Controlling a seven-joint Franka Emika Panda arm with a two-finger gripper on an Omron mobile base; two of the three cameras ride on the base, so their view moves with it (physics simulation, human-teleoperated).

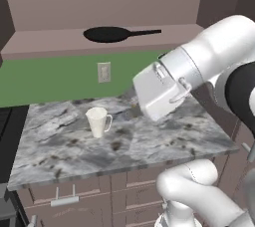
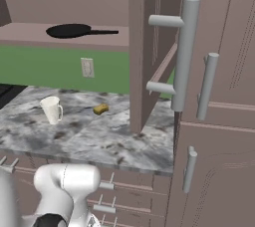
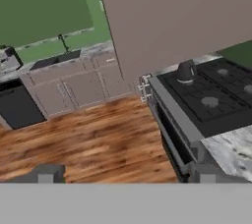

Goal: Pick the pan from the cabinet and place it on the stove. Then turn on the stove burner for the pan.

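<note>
The black pan (image 1: 114, 34) (image 2: 69, 31) lies flat on the bottom shelf of the open cabinet (image 1: 55, 43), its thin handle pointing right. The cabinet door (image 2: 145, 47) stands swung open, edge-on, with its silver bar handle (image 2: 185, 54) facing me. My white hand (image 1: 159, 89) hangs over the counter, below and to the right of the pan and well apart from it. In the hand view my gripper (image 3: 125, 175) is open, fingertips (image 3: 47, 174) far apart with nothing between them. It looks past a mauve panel (image 3: 172, 16) at the black stove (image 3: 211, 101).
A white mug (image 1: 98, 121) (image 2: 51, 109) and a small yellow sponge (image 2: 101, 109) sit on the marble counter (image 1: 149, 146). A dark kettle (image 3: 186, 70) stands on one of the stove's front burners. Tall cabinet doors with bar handles (image 2: 206, 86) close off the right side. Wood floor (image 3: 88, 139) lies below.
</note>
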